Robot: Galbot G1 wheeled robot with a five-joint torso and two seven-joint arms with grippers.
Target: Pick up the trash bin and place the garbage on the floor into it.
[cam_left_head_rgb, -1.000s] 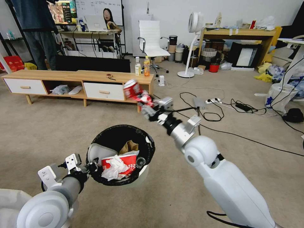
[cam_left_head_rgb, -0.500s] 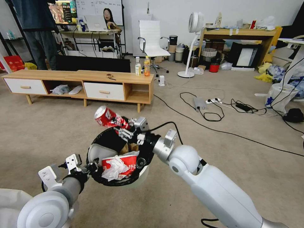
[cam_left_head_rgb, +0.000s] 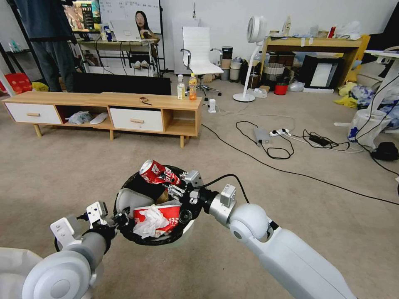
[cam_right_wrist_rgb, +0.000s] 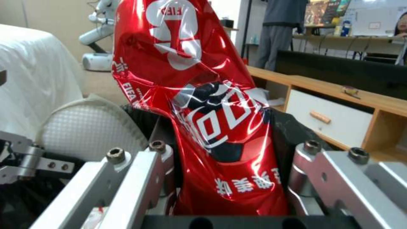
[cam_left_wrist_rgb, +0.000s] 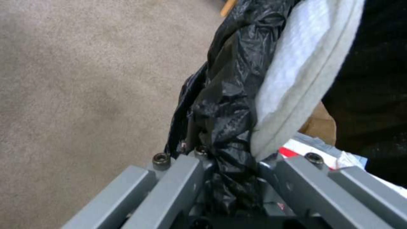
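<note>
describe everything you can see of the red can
The crushed red soda can is shiny thin metal, dented and creased along its body, printed with white lettering and a dark patch. The right gripper clamps its lower end between both fingers, as the right wrist view shows. It is tilted, silver top end up and away from the gripper, over the far rim of the trash bin, not yet released.

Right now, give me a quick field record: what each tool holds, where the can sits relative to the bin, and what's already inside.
left tool: shut on the rim of the small round white trash bin with black bag liner, held off the beige carpet floor
right tool: shut on the crushed red soda can
can position: above the bin's far rim, not released
bin contents: red-and-white paper noodle cup, crumpled white tissue, brown paper scrap
</note>
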